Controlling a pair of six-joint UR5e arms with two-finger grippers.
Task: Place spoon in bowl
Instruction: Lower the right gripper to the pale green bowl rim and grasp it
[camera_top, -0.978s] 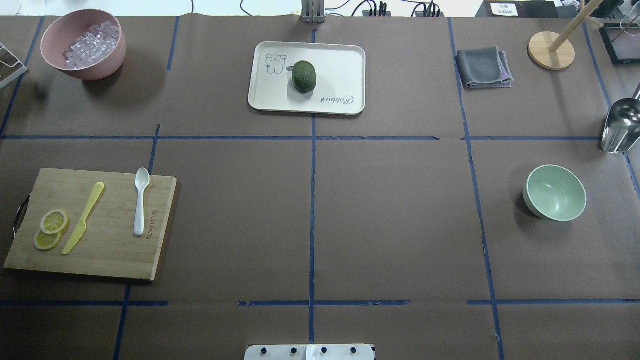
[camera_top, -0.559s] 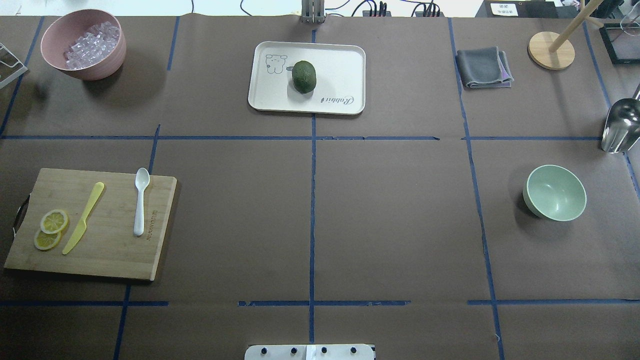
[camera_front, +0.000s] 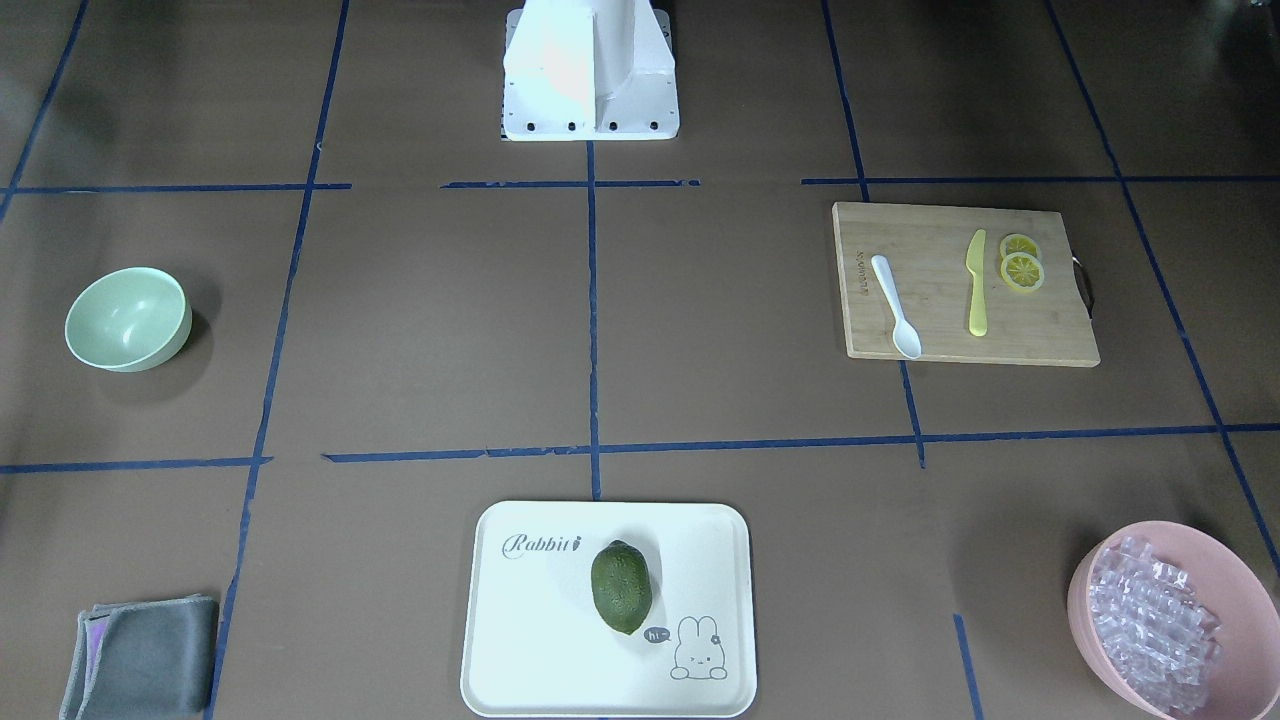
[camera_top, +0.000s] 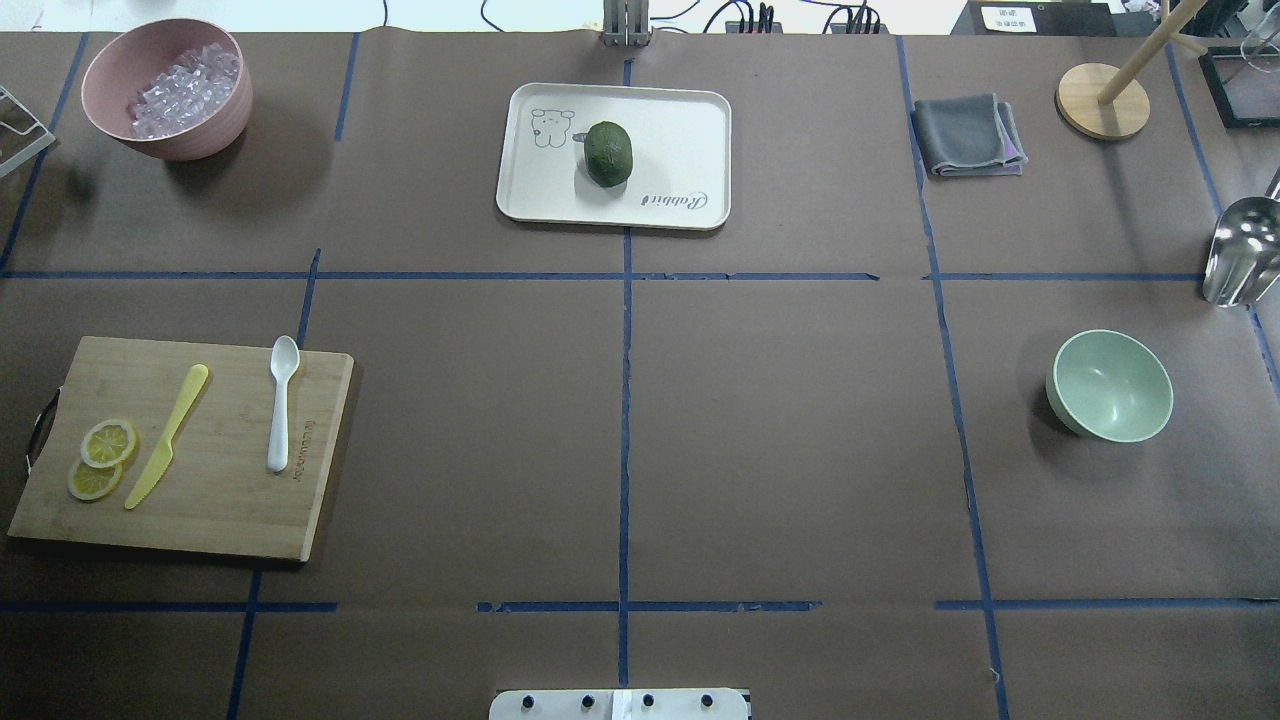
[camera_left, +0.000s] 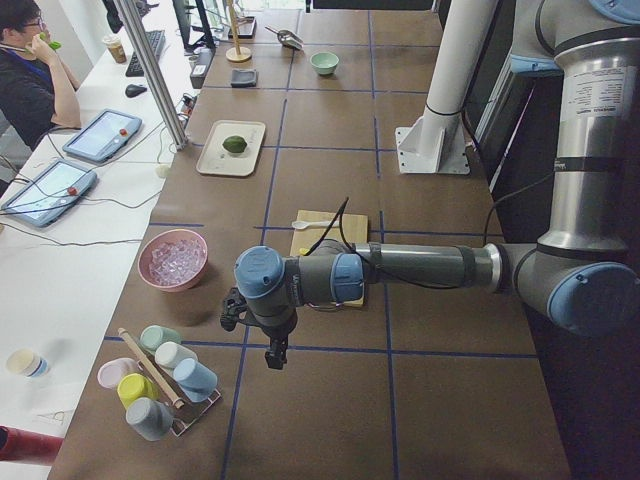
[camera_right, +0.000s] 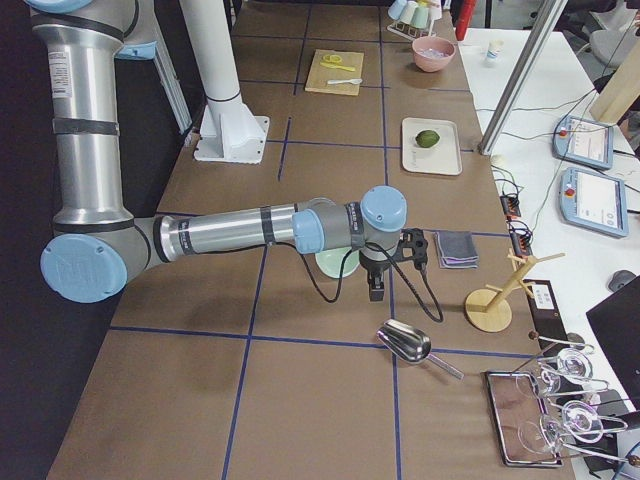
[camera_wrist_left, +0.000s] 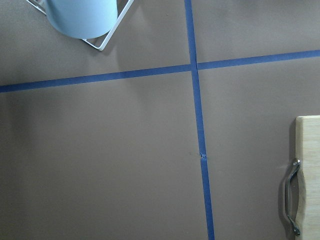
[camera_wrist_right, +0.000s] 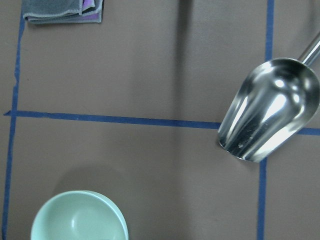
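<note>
On my far left the pink bowl (camera_top: 200, 135) stands at the back of the table, filled with clear ice-like pieces (camera_top: 185, 85). Nearer the robot lies the cutting board (camera_top: 230, 500). It carries two lemon slices (camera_top: 100, 460), then a yellow knife (camera_top: 165, 437), then the spoon (camera_top: 281, 403). The spoon lies flat near the board's right edge, scoop pointing away from the robot, apart from the knife.

The left gripper (camera_left: 272, 357) hangs over the table beyond the board's handle end, near a rack of cups (camera_left: 160, 375). I only get it from the side, so I cannot tell how its fingers stand.

At centre back the tray (camera_top: 680, 120) holds one dark green fruit (camera_top: 608, 153). From the board across to the bowl I see brown paper crossed by blue tape.

Right of centre, a folded grey cloth (camera_top: 965, 135) and a wooden stand (camera_top: 1102, 100) sit at the back. The bowl (camera_top: 1110, 385) stands upright, well apart from the spoon, its inside plain green. A metal scoop (camera_top: 1240, 250) lies near it at the table's right edge. The right gripper (camera_right: 375, 292) hangs just beside the bowl, towards the scoop, and its fingers I likewise cannot judge.
</note>
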